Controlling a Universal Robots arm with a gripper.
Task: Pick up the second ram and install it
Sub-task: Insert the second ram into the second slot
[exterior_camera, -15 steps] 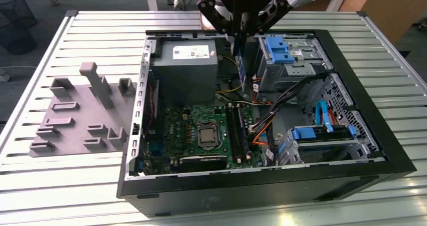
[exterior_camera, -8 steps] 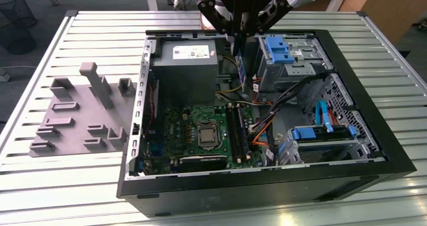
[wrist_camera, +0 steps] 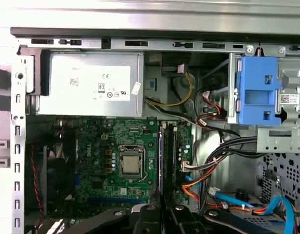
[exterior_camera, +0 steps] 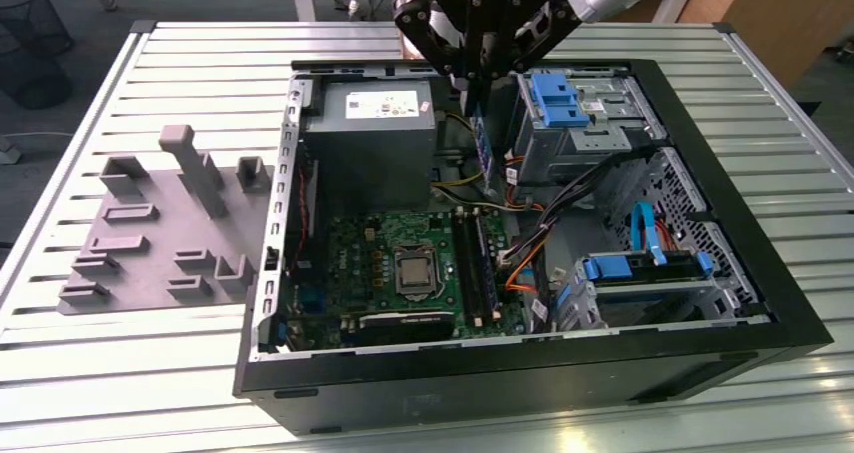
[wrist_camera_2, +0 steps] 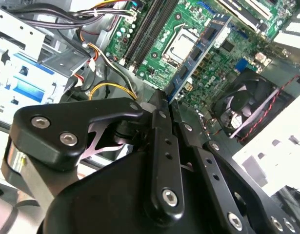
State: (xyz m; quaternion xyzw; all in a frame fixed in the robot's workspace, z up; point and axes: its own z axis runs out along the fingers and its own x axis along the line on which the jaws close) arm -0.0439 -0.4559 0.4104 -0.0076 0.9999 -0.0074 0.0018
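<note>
Slatted metal table [exterior_camera: 160, 63], open computer case [exterior_camera: 747, 303]; gripper [exterior_camera: 483, 83] clamped on second ram [exterior_camera: 489, 153].

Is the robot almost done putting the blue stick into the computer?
Partly. The pincer already grips the second ram, so picking up looks done. In the exterior view the stick hangs upright inside the open computer case, above the green motherboard. It is not yet in the memory slots, where another stick seems seated, so installing is left.

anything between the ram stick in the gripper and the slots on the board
Nothing visible. The gripper holds the second ram upright above the open case, and the memory slots on the green motherboard lie uncovered; the orange and black cables run beside them.
</note>
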